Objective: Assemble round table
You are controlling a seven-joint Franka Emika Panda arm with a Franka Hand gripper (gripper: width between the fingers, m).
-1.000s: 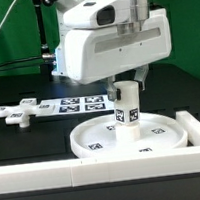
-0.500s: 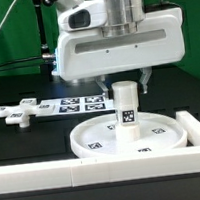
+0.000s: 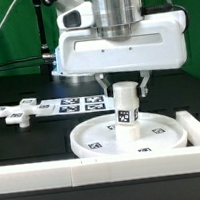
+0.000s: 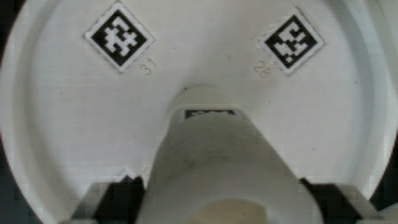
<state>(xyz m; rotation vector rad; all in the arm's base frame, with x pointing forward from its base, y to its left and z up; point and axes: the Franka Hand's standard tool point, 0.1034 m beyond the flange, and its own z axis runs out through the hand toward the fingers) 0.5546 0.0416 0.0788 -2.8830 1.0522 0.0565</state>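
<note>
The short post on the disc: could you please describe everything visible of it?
The post is a short white cylinder, plastic-looking, with black-and-white square tags on its side. It stands upright near the middle of the round disc, its base on the disc floor. The gripper straddles its top; whether the fingers press it is unclear.

- One round disc (image 3: 92, 139), with two square tags (image 4: 121, 38) showing on it in the wrist view.
- One short post (image 3: 126, 107).
- One cross-shaped piece (image 3: 19, 114).
- One marker board (image 3: 73, 104); its tags are partly hidden, so they go uncounted.
- One long white rail (image 3: 56, 173).
- One tool (image 3: 124, 89) with two fingers (image 3: 105, 87).
- One desk (image 3: 22, 142).
</note>
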